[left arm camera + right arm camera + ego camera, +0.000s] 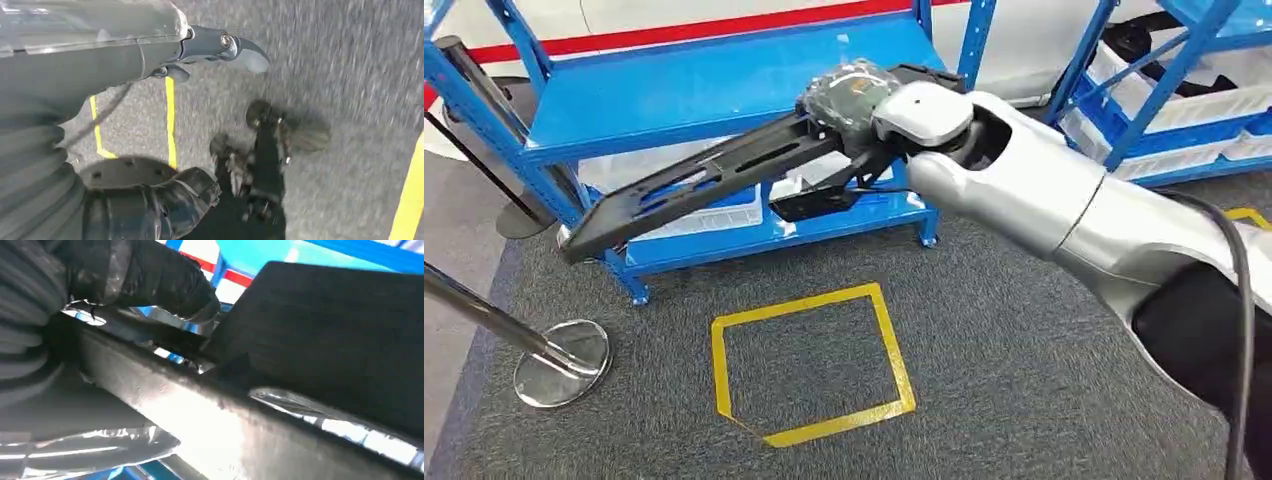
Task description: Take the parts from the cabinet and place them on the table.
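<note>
black plastic part [714,175], long and flat with cut-outs, is held in the air by the right hand [856,95], which is wrapped in a clear cover and closed around one end of it. the part's free end slopes down toward the lower left, in front of the blue cabinet [714,85]. white trays [694,215] are seen on the cabinet's low shelf behind the part. a square of yellow tape [809,365] is laid on the grey carpet below. a chrome stanchion base [562,362] stands on the carpet at the left. the left hand [165,125] hangs over the carpet; nothing is held, thumb and dark fingers apart. in the right wrist view the part [325,340] is pressed under the dark fingers [150,275].
</note>
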Controlling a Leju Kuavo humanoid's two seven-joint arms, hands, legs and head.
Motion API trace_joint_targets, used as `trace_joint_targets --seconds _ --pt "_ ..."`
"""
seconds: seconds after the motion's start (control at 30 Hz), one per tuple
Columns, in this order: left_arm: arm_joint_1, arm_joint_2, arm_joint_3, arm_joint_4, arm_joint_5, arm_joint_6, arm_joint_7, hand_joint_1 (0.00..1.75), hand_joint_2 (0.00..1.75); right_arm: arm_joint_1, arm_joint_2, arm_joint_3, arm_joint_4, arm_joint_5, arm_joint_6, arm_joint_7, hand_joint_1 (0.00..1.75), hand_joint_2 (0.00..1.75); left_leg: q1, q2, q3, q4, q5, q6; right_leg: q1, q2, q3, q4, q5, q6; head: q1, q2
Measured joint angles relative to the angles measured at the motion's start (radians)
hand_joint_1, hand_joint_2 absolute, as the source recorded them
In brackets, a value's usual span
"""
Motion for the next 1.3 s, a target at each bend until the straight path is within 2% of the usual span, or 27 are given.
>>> trace_joint_targets --seconds 0.03,0.1,0.13,0.17,0.23,0.3,0.37,0.4,0.47,0.5,0.53,0.57,0.63,0.67,0.73,0.8,0.83,0.87,0.9,1.0,1.03,1.07,1.1,1.17,1.2,1.23,1.3 --pt "0.000 -0.003 0.000 0.000 0.000 0.000 0.000 0.00 1.75 -0.005 0.013 0.005 0.010 0.000 0.000 -0.002 1.75 1.75 0.002 -0.001 -0.013 0.024 -0.050 -0.006 0.000 -0.003 -0.013 -0.001 0.013 -0.007 -0.002 0.000" --pt "0.004 -0.008 0.000 0.001 -0.001 -0.001 0.003 0.00 1.75 -0.011 0.022 0.009 0.036 0.000 -0.002 -0.006 1.75 1.75 0.007 -0.001 -0.043 0.148 -0.185 -0.018 -0.001 -0.005 -0.045 -0.001 0.041 -0.016 -0.003 0.000" --pt "0.008 -0.008 0.000 0.001 -0.002 0.000 0.007 0.00 1.75 -0.012 0.022 0.010 0.051 -0.001 -0.003 -0.010 1.75 1.75 0.008 -0.001 -0.057 0.235 -0.233 -0.023 0.000 -0.005 -0.065 0.000 0.056 -0.016 -0.003 0.000" --pt "0.012 -0.008 0.000 0.001 -0.003 0.003 0.011 0.00 1.75 -0.012 0.022 0.013 0.062 -0.002 -0.003 -0.013 1.75 1.75 0.009 -0.001 -0.062 0.298 -0.246 -0.026 0.000 -0.005 -0.083 0.000 0.070 -0.016 -0.003 0.000" --pt "0.018 -0.008 0.000 0.000 -0.009 0.009 0.017 0.00 1.75 -0.011 0.019 0.022 0.079 -0.002 -0.006 -0.024 1.75 1.75 0.011 -0.001 -0.029 0.326 -0.191 -0.028 -0.001 -0.002 -0.118 0.001 0.098 -0.013 -0.003 0.000" --pt "0.021 -0.006 0.000 0.000 -0.010 0.008 0.017 0.00 1.75 -0.008 0.010 0.028 0.090 -0.002 -0.008 -0.032 1.75 1.75 0.012 -0.001 0.078 0.207 -0.130 -0.023 -0.001 -0.001 -0.149 0.002 0.124 -0.006 -0.004 0.000" --pt "0.019 -0.004 0.000 0.000 -0.010 0.008 0.014 0.00 1.75 -0.009 0.006 0.028 0.097 -0.002 -0.013 -0.032 1.75 1.75 0.007 -0.005 0.212 0.035 -0.190 -0.013 0.003 0.000 -0.163 0.002 0.141 0.004 -0.003 0.000" --pt "0.019 0.000 0.000 0.001 -0.010 0.008 0.012 0.00 1.75 -0.008 0.001 0.028 0.107 -0.002 -0.024 -0.032 1.75 1.75 0.003 -0.006 0.233 -0.018 -0.208 -0.008 0.001 -0.004 -0.163 -0.003 0.156 0.012 -0.003 0.000" --pt "0.018 0.001 0.000 0.000 -0.010 0.008 0.008 0.00 1.75 -0.007 0.000 0.029 0.125 0.000 -0.036 -0.032 1.75 1.75 -0.005 -0.006 0.212 -0.019 -0.190 0.004 -0.003 -0.007 -0.161 -0.023 0.183 0.026 -0.004 0.000" --pt "0.018 0.002 0.000 0.000 -0.010 0.007 0.003 0.00 1.75 -0.004 -0.005 0.028 0.139 0.002 -0.040 -0.032 1.75 1.75 -0.001 -0.005 0.208 -0.031 -0.172 0.017 0.001 -0.005 -0.164 -0.032 0.192 0.035 -0.002 0.000" --pt "0.017 0.002 0.000 0.000 -0.008 0.003 -0.002 0.00 1.75 -0.001 -0.013 0.028 0.156 0.005 -0.047 -0.032 1.75 1.75 0.004 0.001 0.205 -0.038 -0.156 0.025 -0.004 0.000 -0.173 -0.017 0.163 0.036 -0.002 0.000" --pt "0.016 0.002 0.000 0.000 -0.004 0.001 -0.003 0.00 1.75 -0.001 -0.014 0.028 0.168 0.013 -0.055 -0.035 1.75 1.75 0.003 0.003 0.188 -0.039 -0.144 0.039 -0.002 0.002 -0.189 0.023 0.102 0.035 -0.002 0.000" --pt "0.015 0.004 0.000 0.000 -0.003 0.001 -0.003 0.00 1.75 0.003 -0.022 0.028 0.196 0.022 -0.068 -0.039 1.75 1.75 0.001 0.004 0.158 -0.036 -0.121 0.046 -0.003 0.004 -0.225 0.165 -0.014 0.037 -0.003 0.000" --pt "0.015 0.005 0.000 0.000 -0.003 0.001 -0.003 0.00 1.75 0.006 -0.025 0.028 0.208 0.023 -0.072 -0.042 1.75 1.75 -0.001 0.004 0.143 -0.035 -0.109 0.047 -0.002 0.006 -0.240 0.239 -0.035 0.039 -0.002 0.000" --pt "0.017 0.006 0.001 0.000 -0.003 0.001 -0.002 0.00 1.75 0.015 -0.034 0.028 0.234 0.028 -0.077 -0.043 1.75 1.75 -0.002 0.004 0.111 -0.026 -0.090 0.045 -0.002 0.006 -0.229 0.295 0.017 0.041 -0.003 0.000" --pt "0.019 0.006 0.001 0.000 -0.004 0.001 0.000 0.00 1.75 0.016 -0.048 0.028 0.254 0.030 -0.080 -0.043 1.75 1.75 -0.002 0.015 0.083 -0.013 -0.079 0.042 -0.001 -0.001 -0.141 0.197 0.070 0.037 -0.003 0.000" --pt "0.022 0.006 0.001 0.000 -0.006 0.002 0.000 0.00 1.75 0.015 -0.050 0.026 0.260 0.030 -0.088 -0.042 1.75 1.75 -0.003 0.017 0.074 -0.001 -0.077 0.039 0.002 -0.031 -0.072 0.107 0.061 0.031 -0.003 0.000" --pt "0.027 0.006 0.002 0.000 -0.009 0.003 0.001 0.00 1.75 0.015 -0.052 0.019 0.266 0.031 -0.096 -0.041 1.75 1.75 -0.010 0.022 0.064 0.009 -0.079 0.035 0.016 -0.069 -0.027 0.035 0.015 0.029 -0.002 0.000" --pt "0.032 0.006 0.002 0.000 -0.010 0.004 0.002 0.00 1.75 0.014 -0.052 0.014 0.269 0.032 -0.105 -0.040 1.75 1.75 -0.011 0.031 0.062 0.015 -0.077 0.030 0.020 -0.065 -0.022 0.013 0.001 0.017 -0.004 0.000" --pt "0.034 0.010 0.003 0.000 -0.012 0.009 0.004 0.00 1.75 0.017 -0.060 0.000 0.285 0.035 -0.125 -0.040 1.75 1.75 -0.012 0.062 0.062 0.013 -0.069 0.016 0.018 -0.034 -0.033 0.009 0.012 0.000 -0.003 0.000" --pt "0.034 0.015 0.003 0.000 -0.012 0.011 0.004 0.00 1.75 0.018 -0.061 -0.004 0.290 0.042 -0.128 -0.040 1.75 1.75 -0.007 0.047 0.054 0.026 -0.083 0.006 0.010 -0.027 -0.036 0.002 0.024 -0.012 -0.003 0.000" --pt "0.035 0.015 0.003 0.000 -0.014 0.011 0.005 0.00 1.75 0.017 -0.062 -0.007 0.294 0.048 -0.130 -0.040 1.75 1.75 -0.007 0.020 0.043 0.058 -0.121 -0.001 0.007 -0.018 -0.042 0.002 0.030 -0.020 -0.003 0.000" --pt "0.035 0.015 0.003 0.001 -0.014 0.011 0.005 0.00 1.75 0.018 -0.064 -0.010 0.297 0.053 -0.130 -0.040 1.75 1.75 -0.005 0.007 0.023 0.118 -0.167 -0.005 0.007 -0.010 -0.050 0.002 0.037 -0.024 -0.003 0.000" --pt "0.037 0.021 0.005 0.000 -0.014 0.011 0.005 0.00 1.75 0.022 -0.064 -0.013 0.303 0.056 -0.130 -0.035 1.75 1.75 -0.001 0.003 -0.028 0.268 -0.246 -0.011 0.008 0.014 -0.066 0.002 0.049 -0.026 -0.003 0.000" --pt "0.037 0.023 0.006 0.000 -0.013 0.011 0.003 0.00 1.75 0.025 -0.064 -0.014 0.307 0.055 -0.130 -0.035 1.75 1.75 -0.002 0.003 -0.041 0.320 -0.258 -0.011 0.008 0.030 -0.074 0.003 0.056 -0.024 -0.003 0.000" --pt "0.037 0.024 0.008 0.000 -0.013 0.011 0.002 0.00 1.75 0.028 -0.065 -0.015 0.309 0.056 -0.131 -0.035 1.75 1.75 -0.002 0.002 -0.031 0.316 -0.246 -0.008 0.008 0.042 -0.078 0.003 0.061 -0.024 -0.003 0.000" --pt "0.034 0.025 0.010 0.000 -0.012 0.008 -0.004 0.00 1.75 0.032 -0.065 -0.021 0.312 0.064 -0.132 -0.037 1.75 1.75 -0.003 -0.007 0.052 0.186 -0.175 0.005 0.011 0.068 -0.084 0.004 0.068 -0.021 -0.003 0.000"
